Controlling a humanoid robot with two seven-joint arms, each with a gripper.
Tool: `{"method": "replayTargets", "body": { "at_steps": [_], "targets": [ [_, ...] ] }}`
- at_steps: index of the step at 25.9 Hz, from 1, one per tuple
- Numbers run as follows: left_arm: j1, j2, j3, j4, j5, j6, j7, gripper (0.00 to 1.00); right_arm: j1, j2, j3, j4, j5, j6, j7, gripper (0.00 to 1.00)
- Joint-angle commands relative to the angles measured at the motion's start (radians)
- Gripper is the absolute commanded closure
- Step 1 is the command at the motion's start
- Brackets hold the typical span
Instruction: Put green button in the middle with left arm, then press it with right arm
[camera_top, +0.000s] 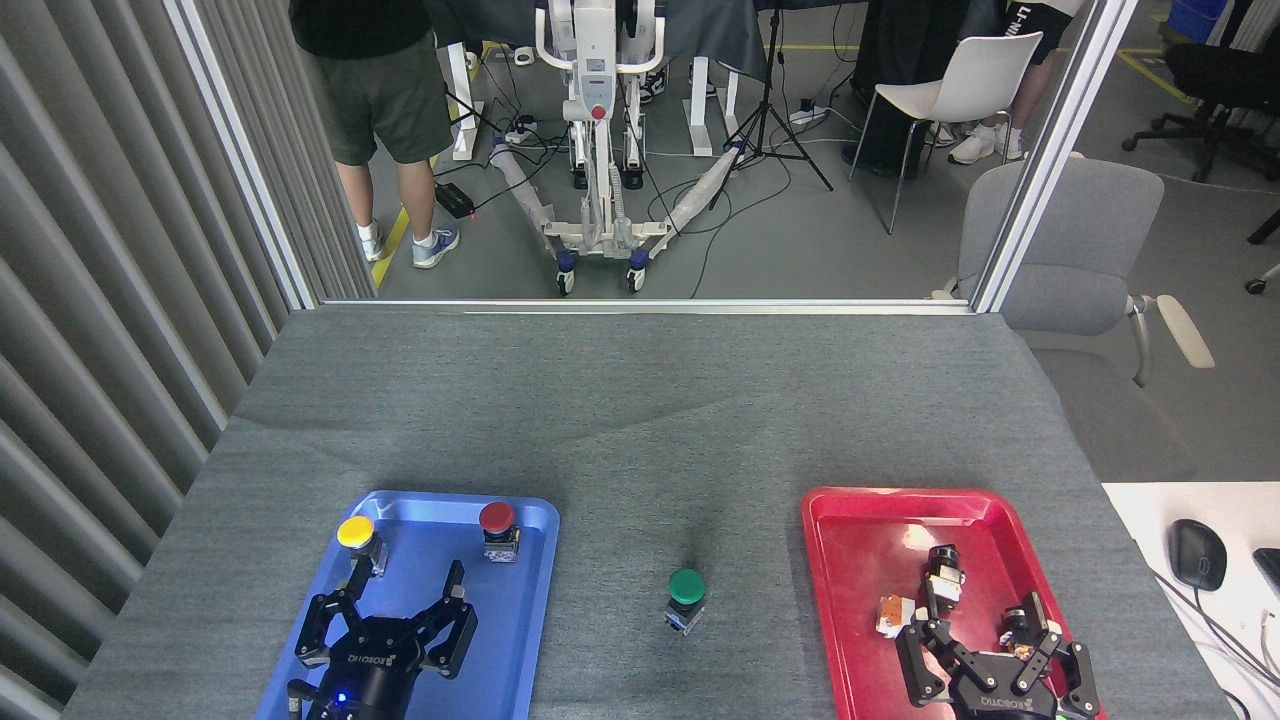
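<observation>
Green button (686, 598) sitting upright on bare grey cloth, the middle (640, 430) of the table, between blue tray (530, 590) and red tray (860, 560), touching neither. Nothing gripping or pressing it.

Left gripper (400, 600) hovering over near half of blue tray, fingers (455, 590) splayed wide, released, holding nothing. Well apart from green button. Yellow button (356, 535) just past its left fingertip, red button (497, 527) standing at far right of same tray.

Right gripper (985, 645) hanging low over near end of red tray, fingers spread, released, empty as far as visible. Small dark parts (943, 575) lying in red tray just beyond its fingertips; a small orange-white piece (893, 612) lying beside its left finger. Whether fingers touching those parts: cannot tell.

Computer mouse (1197, 553) lying on white desk at far right. Person (385, 120) standing on floor beyond table, white chair (965, 85) further right.
</observation>
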Motion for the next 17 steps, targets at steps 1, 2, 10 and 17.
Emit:
{"method": "replayTargets", "body": {
  "at_steps": [1,2,10,17],
  "targets": [
    [-0.001,0.000,0.000,0.011,0.000,0.001,0.000,0.00,0.001,-0.002,0.001,0.000,0.000,-0.011,0.006,0.00],
    [-0.001,0.002,0.000,0.014,-0.002,0.000,0.000,0.00,0.001,-0.003,0.001,0.000,0.000,-0.016,0.006,0.00],
    [0.000,0.002,0.000,0.017,-0.008,0.000,0.000,0.00,0.003,0.007,0.002,0.000,0.000,-0.019,0.006,0.00],
    [0.006,0.005,0.003,0.011,-0.009,0.001,-0.001,0.00,0.001,0.014,0.005,0.000,0.000,-0.023,0.006,0.00]
  ]
}}
